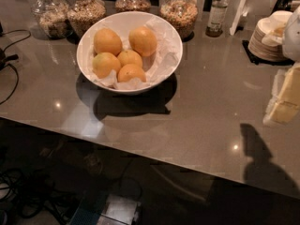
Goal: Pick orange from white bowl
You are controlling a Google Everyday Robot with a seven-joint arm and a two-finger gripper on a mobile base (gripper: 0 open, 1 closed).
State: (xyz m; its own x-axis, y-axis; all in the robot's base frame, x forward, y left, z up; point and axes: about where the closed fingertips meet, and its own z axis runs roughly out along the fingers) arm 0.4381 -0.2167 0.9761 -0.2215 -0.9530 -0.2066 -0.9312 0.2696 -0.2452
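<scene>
- White bowl (84, 43) lies open to approach from above
- Glass jars (180, 11) crowd its far rim
- Bare counter (211, 111) stretches between bowl and gripper (285, 100) at right edge
- Saucer stack (267, 39) stands far right

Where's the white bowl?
The white bowl sits upper left in the camera view on the counter, before the jars; the gripper hangs at the right edge.
</scene>
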